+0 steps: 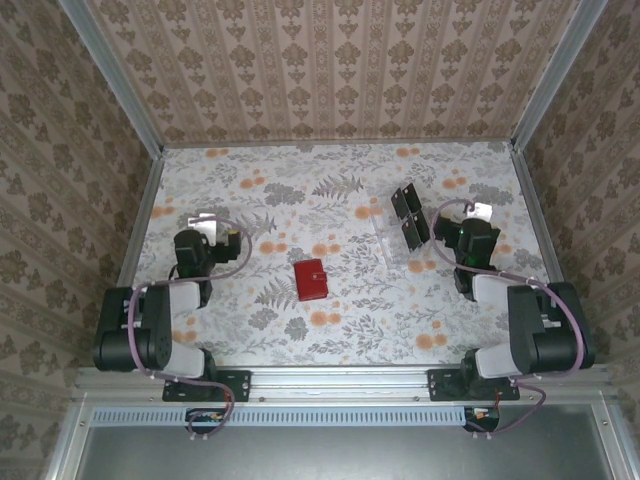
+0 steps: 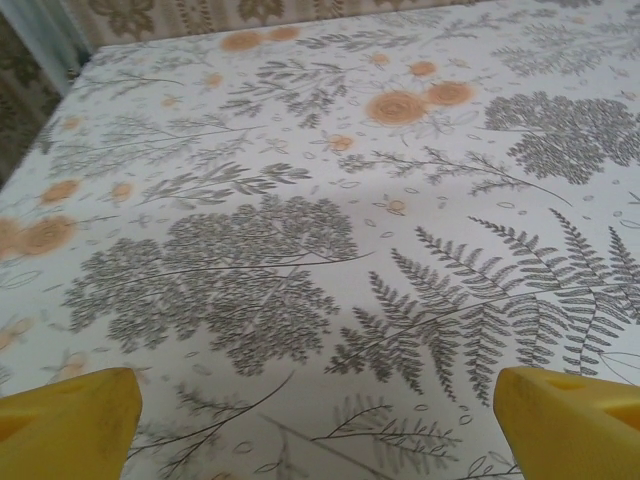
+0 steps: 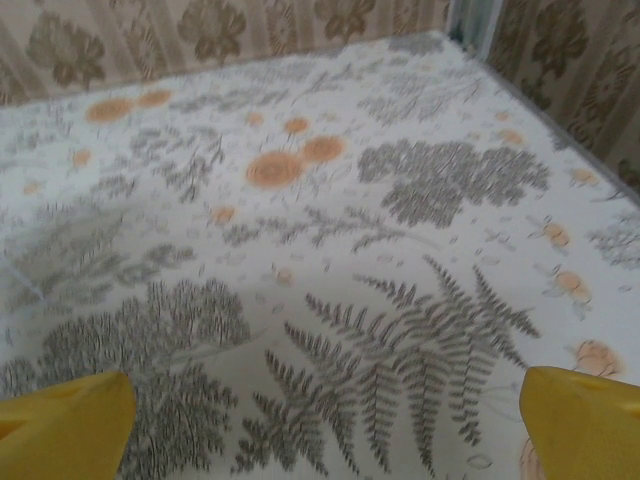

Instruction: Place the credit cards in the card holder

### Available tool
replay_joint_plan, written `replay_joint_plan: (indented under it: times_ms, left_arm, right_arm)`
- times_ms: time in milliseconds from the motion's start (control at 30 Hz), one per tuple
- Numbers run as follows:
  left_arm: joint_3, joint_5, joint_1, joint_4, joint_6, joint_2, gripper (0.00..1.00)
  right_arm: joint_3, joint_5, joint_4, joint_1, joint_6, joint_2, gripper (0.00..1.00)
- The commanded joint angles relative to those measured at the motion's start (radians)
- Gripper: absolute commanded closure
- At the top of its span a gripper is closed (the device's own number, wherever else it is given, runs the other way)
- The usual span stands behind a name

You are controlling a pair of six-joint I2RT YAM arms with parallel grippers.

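floral tabletop (image 1: 340, 190) enclosed by patterned wallpaper walls (image 1: 330, 60).

**Colours on the desk**

The desk (image 1: 350, 335) is white with grey ferns and orange flowers. The card holder (image 1: 310, 280) is red. The credit cards (image 1: 405, 204) are black. The walls (image 1: 330, 60) are beige with brown flower stripes.

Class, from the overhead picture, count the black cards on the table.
4. Two far black cards and two near black cards stand propped up in a clear rack, right of the red wallet. Each may be a stack hiding more.
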Motion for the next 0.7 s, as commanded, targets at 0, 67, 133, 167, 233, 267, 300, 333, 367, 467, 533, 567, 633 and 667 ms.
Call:
replay_joint_plan:
  times_ms: [0, 67, 133, 167, 233, 267, 300, 333, 367, 467, 533, 567, 633, 667]
  left_arm:
    - [0.027, 0.009, -0.009, 0.113, 0.045, 0.066, 0.00]
    - [0.024, -0.009, 0.000, 0.140, 0.024, 0.084, 0.00]
    - [0.024, -0.006, 0.001, 0.139, 0.022, 0.084, 0.00]
    - [0.023, -0.004, 0.001, 0.144, 0.023, 0.086, 0.00]
    - [0.031, -0.008, 0.003, 0.129, 0.018, 0.087, 0.00]
    - [0.038, -0.011, 0.006, 0.118, 0.011, 0.088, 0.00]
    - [0.044, -0.019, 0.011, 0.105, 0.000, 0.088, 0.00]
    - [0.048, -0.018, 0.020, 0.099, -0.009, 0.089, 0.00]
    - [0.048, -0.017, 0.021, 0.099, -0.009, 0.089, 0.00]
    - [0.051, -0.009, 0.028, 0.093, -0.015, 0.091, 0.00]
    - [0.051, -0.010, 0.027, 0.094, -0.013, 0.091, 0.00]
    - [0.051, -0.011, 0.026, 0.094, -0.014, 0.092, 0.00]
    - [0.049, -0.014, 0.025, 0.098, -0.013, 0.091, 0.00]
    - [0.049, -0.013, 0.025, 0.097, -0.013, 0.091, 0.00]
  right_arm:
    - [-0.036, -0.097, 0.184, 0.006, -0.056, 0.037, 0.00]
    - [-0.069, -0.103, 0.321, 0.006, -0.060, 0.105, 0.00]
    - [-0.059, -0.115, 0.267, 0.011, -0.068, 0.096, 0.00]
    - [-0.045, -0.118, 0.245, 0.009, -0.067, 0.094, 0.00]
    - [-0.024, -0.134, 0.209, 0.010, -0.075, 0.102, 0.00]
    - [-0.017, -0.135, 0.209, 0.010, -0.076, 0.103, 0.00]
    - [-0.020, -0.134, 0.221, 0.010, -0.078, 0.108, 0.00]
    - [-0.015, -0.133, 0.196, 0.010, -0.075, 0.102, 0.00]
    - [-0.016, -0.133, 0.209, 0.010, -0.076, 0.108, 0.00]
    - [-0.010, -0.132, 0.198, 0.010, -0.076, 0.108, 0.00]
    - [-0.011, -0.131, 0.200, 0.010, -0.075, 0.108, 0.00]
    - [-0.011, -0.131, 0.196, 0.010, -0.075, 0.106, 0.00]
    - [-0.012, -0.128, 0.197, 0.012, -0.076, 0.104, 0.00]
    - [-0.013, -0.118, 0.200, 0.017, -0.078, 0.104, 0.00]
